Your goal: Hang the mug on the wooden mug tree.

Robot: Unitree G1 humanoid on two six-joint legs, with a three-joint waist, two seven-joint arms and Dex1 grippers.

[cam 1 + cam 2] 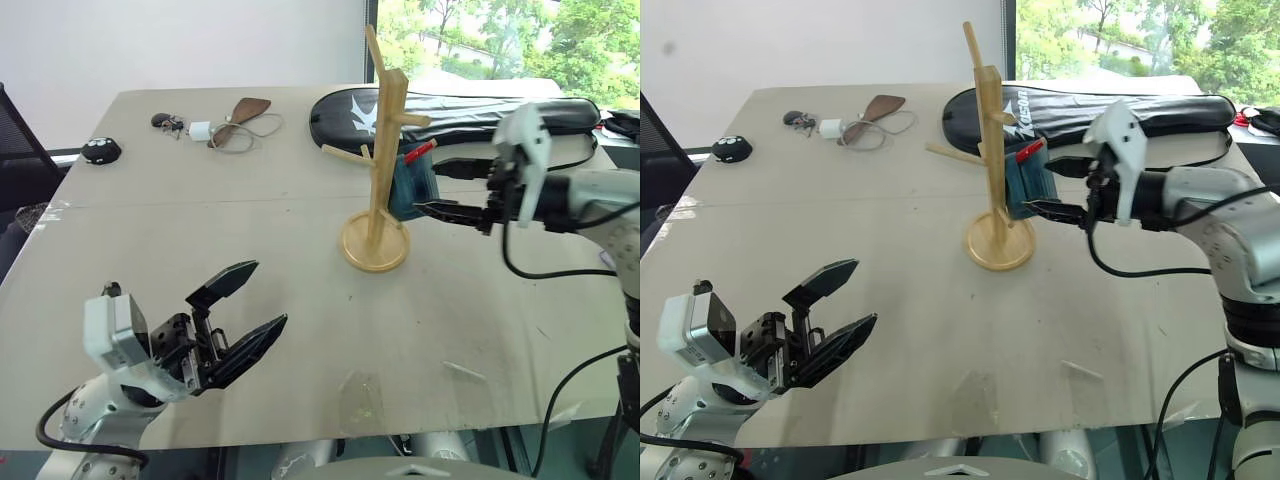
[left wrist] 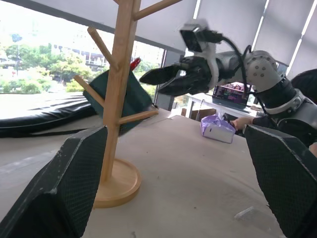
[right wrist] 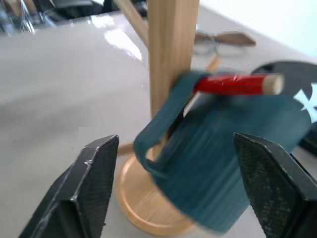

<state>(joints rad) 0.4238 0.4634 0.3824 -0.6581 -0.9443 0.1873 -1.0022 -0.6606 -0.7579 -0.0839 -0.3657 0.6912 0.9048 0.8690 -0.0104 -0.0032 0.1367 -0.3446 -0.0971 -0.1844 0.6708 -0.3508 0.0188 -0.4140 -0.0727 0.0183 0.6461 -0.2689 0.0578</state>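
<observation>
Currently on the worktop [image 1: 250, 300]:

Tree [image 1: 378, 190]: light-wood pole on a round disc base, upright, just past centre toward 1 o'clock. Short pegs angle upward from the pole.

Mug [image 1: 412, 188]: dark teal, hanging by its handle on a red-tipped peg on the tree's 3 o'clock side, tilted, clear of the worktop. The right wrist view shows the handle looped over that peg against the pole.

Right gripper [image 1: 432, 186]: fingers spread, one above and one below, tips just beside the mug at its 3 o'clock side. Not pinching it; whether a tip touches it cannot be told.

Left gripper [image 1: 252, 303]: low at 7 o'clock, well apart from the tree, fingers spread, holding nothing.

Black bag [image 1: 470, 118]: long, with white print, lying at 1 to 2 o'clock behind the tree.

Small items at 11 o'clock: a brown wooden piece [image 1: 248, 110] with a cord, a white plug [image 1: 199, 130], a dark bunch [image 1: 167, 122].

Round black object [image 1: 101, 150]: at 10 o'clock near the edge.

Purple pouch [image 2: 218, 128]: seen from the left wrist, beyond the right arm.
</observation>
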